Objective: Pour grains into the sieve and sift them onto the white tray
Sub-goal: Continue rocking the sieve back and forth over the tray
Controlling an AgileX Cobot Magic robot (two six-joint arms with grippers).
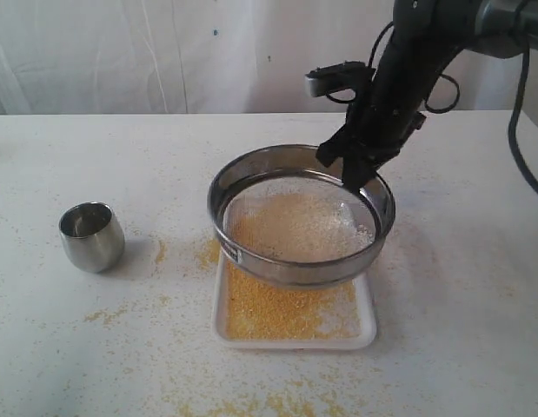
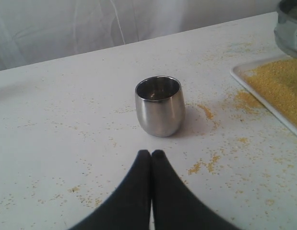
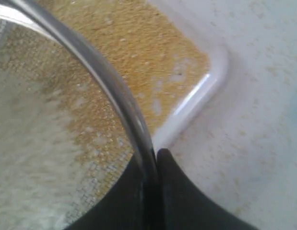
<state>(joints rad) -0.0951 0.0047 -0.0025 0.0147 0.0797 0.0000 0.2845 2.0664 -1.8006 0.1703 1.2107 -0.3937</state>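
Above the white tray (image 1: 295, 345), the right claw (image 1: 354, 178) is clamped on the rim of the sieve (image 1: 286, 269) holding grains (image 1: 295, 226).

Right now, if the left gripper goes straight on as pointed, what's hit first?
Probably the white sheet at the back, dead ahead of the shut left gripper; the steel cup stands below its path, though depth is unclear.

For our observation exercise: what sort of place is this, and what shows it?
Likely a robot test bench, not a kitchen: a white table backed by a white sheet, and the right gripper holding a sieve over a tray.
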